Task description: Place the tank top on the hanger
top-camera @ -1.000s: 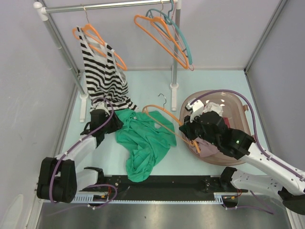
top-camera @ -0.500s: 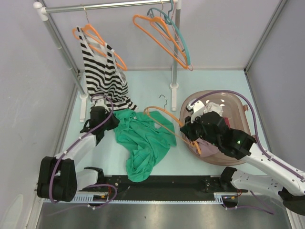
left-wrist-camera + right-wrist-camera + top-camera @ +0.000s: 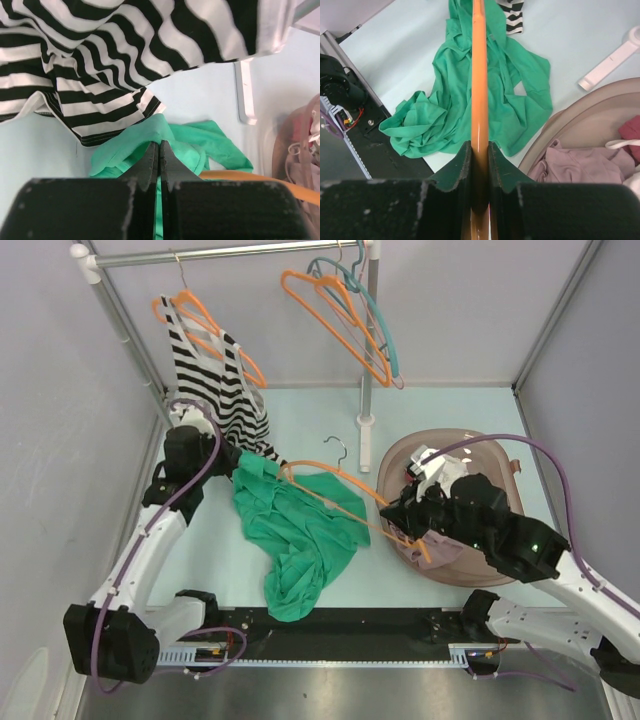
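The green tank top (image 3: 300, 540) lies crumpled on the table left of centre, with its top edge pulled up toward the back left. My left gripper (image 3: 228, 462) is shut on that raised edge, and the left wrist view shows the fabric (image 3: 195, 140) pinched between the closed jaws of the left gripper (image 3: 160, 144). The orange hanger (image 3: 340, 478) slants above the tank top, its silver hook (image 3: 340, 448) pointing to the back. My right gripper (image 3: 402, 525) is shut on the hanger's lower arm. In the right wrist view the orange hanger bar (image 3: 479, 75) runs straight out between the fingers of the right gripper (image 3: 480, 146), over the green tank top (image 3: 520, 100).
A black-and-white striped top (image 3: 215, 390) hangs on an orange hanger from the rack's rail, just behind my left gripper. Orange and teal hangers (image 3: 350, 320) hang further right. The rack's post foot (image 3: 365, 428) stands mid-table. A brown basket (image 3: 500, 448) with a mauve garment (image 3: 580, 165) sits at the right.
My left gripper has shut on the tank top's upper edge and risen toward the back left, pulling the fabric up. The right arm has shifted the hanger slightly left.
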`<state>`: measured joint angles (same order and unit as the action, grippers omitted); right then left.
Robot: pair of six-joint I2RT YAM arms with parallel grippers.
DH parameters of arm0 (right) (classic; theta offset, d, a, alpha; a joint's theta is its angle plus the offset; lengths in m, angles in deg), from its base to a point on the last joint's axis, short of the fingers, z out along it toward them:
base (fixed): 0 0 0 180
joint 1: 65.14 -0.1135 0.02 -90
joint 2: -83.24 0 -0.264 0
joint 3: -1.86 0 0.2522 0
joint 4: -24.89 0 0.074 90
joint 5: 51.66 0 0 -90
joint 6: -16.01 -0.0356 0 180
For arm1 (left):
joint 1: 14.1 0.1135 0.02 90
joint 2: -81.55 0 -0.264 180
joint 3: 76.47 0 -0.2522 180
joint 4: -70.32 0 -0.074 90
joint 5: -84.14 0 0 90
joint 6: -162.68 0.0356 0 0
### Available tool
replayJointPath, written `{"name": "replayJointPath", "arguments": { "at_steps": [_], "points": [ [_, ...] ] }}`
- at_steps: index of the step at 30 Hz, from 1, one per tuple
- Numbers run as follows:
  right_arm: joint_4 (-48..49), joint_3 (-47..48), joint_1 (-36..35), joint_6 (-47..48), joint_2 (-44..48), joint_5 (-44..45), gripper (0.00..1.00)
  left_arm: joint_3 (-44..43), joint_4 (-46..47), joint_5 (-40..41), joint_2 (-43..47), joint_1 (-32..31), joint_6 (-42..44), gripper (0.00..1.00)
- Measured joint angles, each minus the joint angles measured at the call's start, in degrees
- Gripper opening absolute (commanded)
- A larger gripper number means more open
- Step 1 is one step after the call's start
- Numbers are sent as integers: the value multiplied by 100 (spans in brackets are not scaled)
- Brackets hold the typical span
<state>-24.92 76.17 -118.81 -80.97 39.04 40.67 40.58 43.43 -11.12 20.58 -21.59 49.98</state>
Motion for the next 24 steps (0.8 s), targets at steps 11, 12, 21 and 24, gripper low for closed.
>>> {"name": "replayJointPath", "arguments": {
  "at_steps": [11,12,21,24],
  "points": [
    [343,-153,-7,46,-114,-420,0,-376,-739,-402,203,2,330,0],
    [400,-190,-9,57,-111,-448,0,-376,-772,-442,221,0,330,0],
    [796,-487,-13,133,-111,-544,0,-544,-1047,-758,413,0,330,0],
    [881,-505,-17,170,-111,-542,0,-616,-1134,-822,470,0,339,0]
  ]
}}
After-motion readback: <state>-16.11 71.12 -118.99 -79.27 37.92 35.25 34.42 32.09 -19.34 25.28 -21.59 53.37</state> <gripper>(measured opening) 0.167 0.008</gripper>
